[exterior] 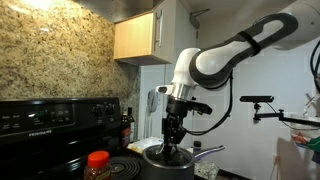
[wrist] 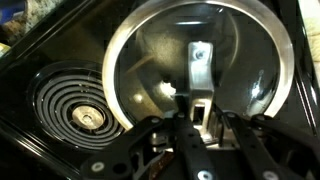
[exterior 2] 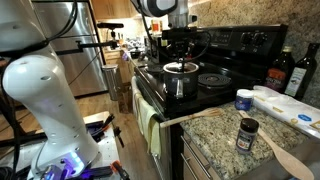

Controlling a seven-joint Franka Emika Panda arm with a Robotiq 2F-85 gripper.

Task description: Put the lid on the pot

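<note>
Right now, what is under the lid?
The pot is directly under the lid; its dark wall shows in an exterior view. Its inside is covered by the lid and the end effector at the knob, but shows dark through the lid's glass.

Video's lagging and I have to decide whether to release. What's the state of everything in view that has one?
lid: down over the pot, looks level
pot: upright on the stove, covered
gripper: at the lid's knob; closed on it
coil burner: dark, not glowing
orange-capped jar: upright, cap on
upper cabinet: doors shut
dark-lidded jar: upright, closed
</note>
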